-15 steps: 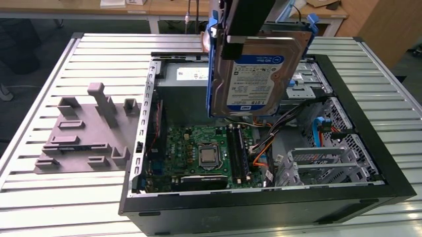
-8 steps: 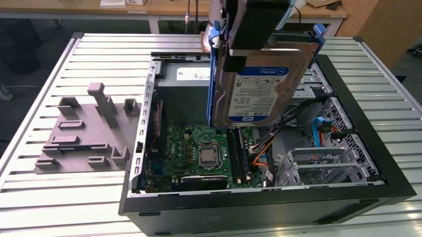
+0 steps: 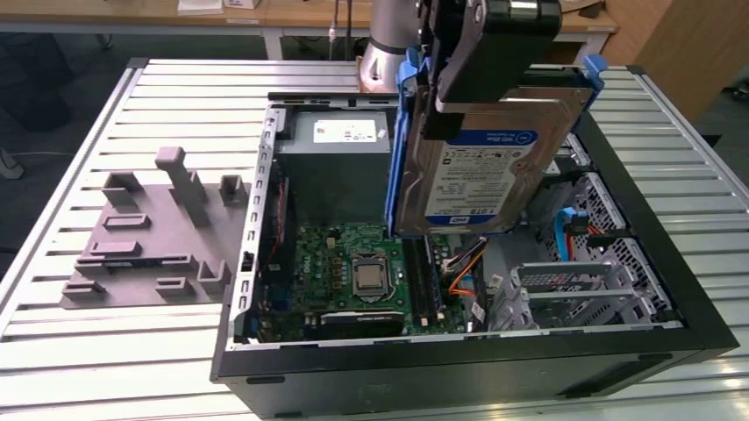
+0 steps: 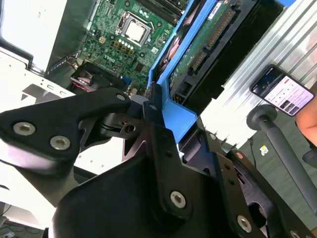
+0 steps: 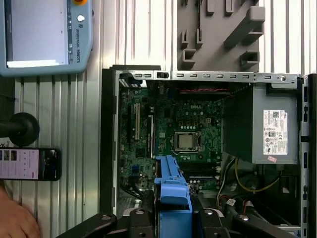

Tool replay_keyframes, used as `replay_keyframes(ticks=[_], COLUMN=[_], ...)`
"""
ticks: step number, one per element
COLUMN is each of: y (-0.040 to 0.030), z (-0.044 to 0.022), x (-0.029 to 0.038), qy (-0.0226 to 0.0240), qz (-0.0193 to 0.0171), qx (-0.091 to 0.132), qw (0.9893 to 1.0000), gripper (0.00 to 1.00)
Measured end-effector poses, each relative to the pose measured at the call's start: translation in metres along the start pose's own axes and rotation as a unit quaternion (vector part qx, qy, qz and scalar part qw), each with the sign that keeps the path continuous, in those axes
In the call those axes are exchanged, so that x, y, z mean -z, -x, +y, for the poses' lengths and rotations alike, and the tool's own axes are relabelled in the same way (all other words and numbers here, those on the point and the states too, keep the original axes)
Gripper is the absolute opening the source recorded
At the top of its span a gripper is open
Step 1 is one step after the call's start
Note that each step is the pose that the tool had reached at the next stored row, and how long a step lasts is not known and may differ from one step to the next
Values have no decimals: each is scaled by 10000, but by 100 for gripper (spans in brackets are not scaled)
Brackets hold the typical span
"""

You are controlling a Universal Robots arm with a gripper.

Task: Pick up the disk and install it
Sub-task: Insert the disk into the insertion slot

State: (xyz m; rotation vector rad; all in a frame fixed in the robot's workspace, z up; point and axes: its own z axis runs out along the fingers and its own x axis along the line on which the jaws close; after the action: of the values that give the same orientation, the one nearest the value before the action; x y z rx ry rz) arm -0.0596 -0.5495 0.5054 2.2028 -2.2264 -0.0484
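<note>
**Hard drive held on end over open computer case**

On the slatted aluminium worktop point(image 3: 70, 351), a grey moulded fixture plate point(image 3: 146, 237) is seen at the exterior view's left, beside the open black computer case point(image 3: 468, 373). Over the case, the flat silver hard drive in its blue plastic carrier point(image 3: 492, 167) is hung on end, clamped by the jaws at the carrier's blue end. The drive is judged rigid, dense and shock-sensitive. It is best gripped by the carrier frame, with the bare circuit board spared. A perforated grey metal drive cage point(image 3: 626, 254) is set at the right, and wooden desks point(image 3: 304, 13) are glimpsed beyond.
</note>
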Motion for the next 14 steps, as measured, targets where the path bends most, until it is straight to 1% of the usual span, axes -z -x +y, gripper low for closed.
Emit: replay_keyframes(ticks=[6,8,12,14], y=[-11,-46,-146,-170], z=[-3,-4,-6,-14], x=[-8,-12,-30,-42], qy=[-1,0,0,0], qz=[-1,-1,0,-1], qx=[0,0,0,0], qw=[10000,10000,10000,10000], gripper=[36,36,36,36])
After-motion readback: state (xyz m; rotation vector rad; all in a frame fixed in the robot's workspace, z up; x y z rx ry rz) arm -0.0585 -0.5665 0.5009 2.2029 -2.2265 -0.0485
